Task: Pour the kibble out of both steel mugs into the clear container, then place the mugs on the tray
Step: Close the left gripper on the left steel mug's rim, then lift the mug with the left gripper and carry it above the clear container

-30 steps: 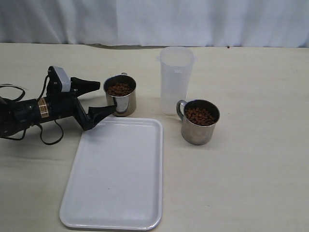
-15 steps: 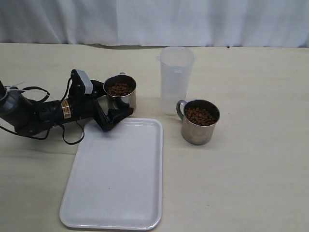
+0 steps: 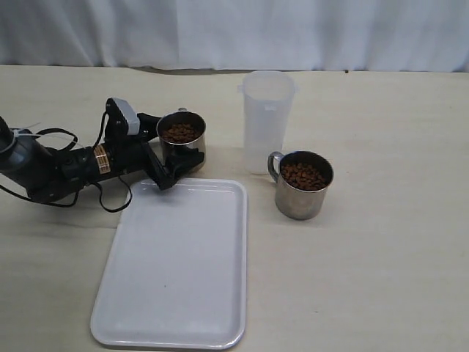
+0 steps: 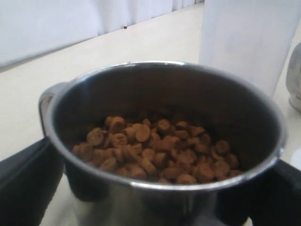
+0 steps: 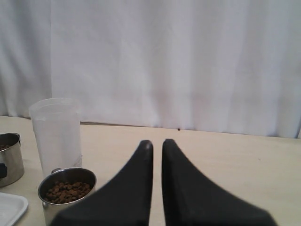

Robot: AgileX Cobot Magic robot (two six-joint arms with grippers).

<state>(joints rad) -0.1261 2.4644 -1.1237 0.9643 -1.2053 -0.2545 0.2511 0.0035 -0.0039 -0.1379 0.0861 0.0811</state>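
Two steel mugs hold kibble. The left mug [image 3: 182,148] stands just beyond the tray's [image 3: 176,293] far edge, and its kibble [image 4: 155,150] fills the bottom. My left gripper [image 3: 174,144] is open, lying low on the table with one black finger [image 4: 23,183] on each side of this mug's wall [image 4: 164,200]. The right mug [image 3: 303,187] stands right of the tray, below the clear container [image 3: 267,121]. My right gripper [image 5: 157,143] is shut on nothing, in the air to the right of that mug [image 5: 66,188]; the exterior view does not show it.
The left arm and its cables [image 3: 44,169] lie across the table on the left. A white curtain [image 3: 234,29] closes the back. The container [image 5: 56,132] stands between the two mugs, slightly behind them.
My left gripper has slid right toward the left mug; its open fingers now stand on either side of the mug. Mugs, container and tray have not moved.
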